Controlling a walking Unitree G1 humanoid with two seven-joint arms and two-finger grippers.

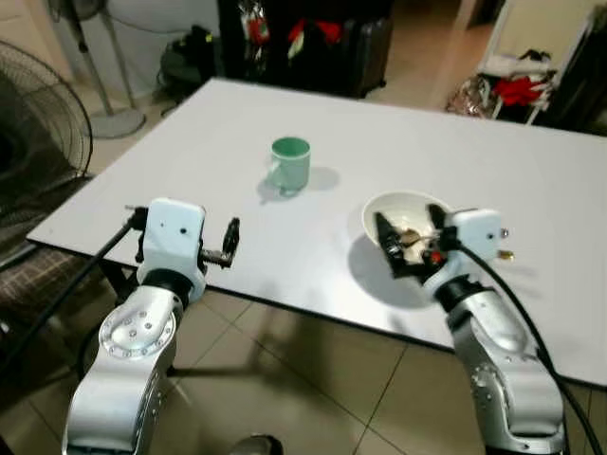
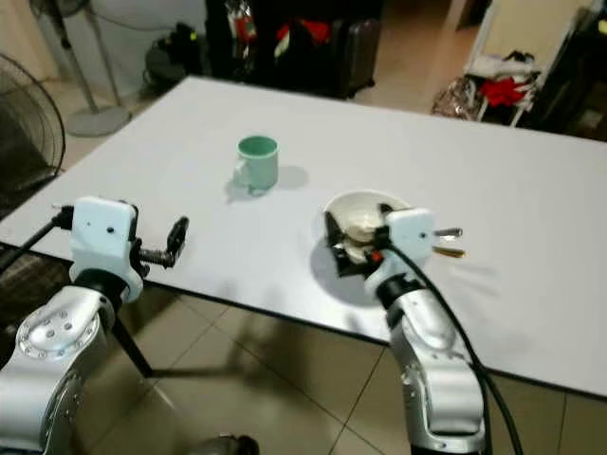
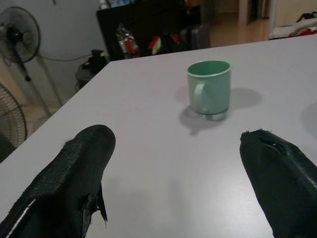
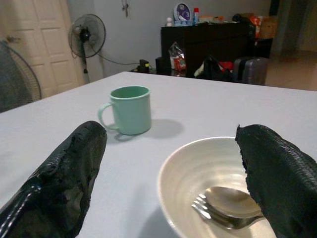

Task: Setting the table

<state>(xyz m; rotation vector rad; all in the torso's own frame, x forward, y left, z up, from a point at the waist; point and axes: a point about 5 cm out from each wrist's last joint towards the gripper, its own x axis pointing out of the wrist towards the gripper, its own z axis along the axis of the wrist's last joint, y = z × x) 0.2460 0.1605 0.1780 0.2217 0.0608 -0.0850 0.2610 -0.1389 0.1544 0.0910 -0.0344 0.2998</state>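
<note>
The white bowl [image 4: 213, 193] sits near the green mug [image 1: 290, 163] on the worktop [image 1: 531, 199], with a spoon [image 4: 230, 208] and fork inside. The right gripper [image 1: 410, 244] hangs over the bowl, jaws wide open and empty. The left gripper [image 3: 183, 183], near the mug, is open too. The bowl looks hard, smooth and breakable; its rim is the best hold.

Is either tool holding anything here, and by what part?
Nothing is held. The right tool is open over the bowl; the left tool is open, short of the mug.
</note>
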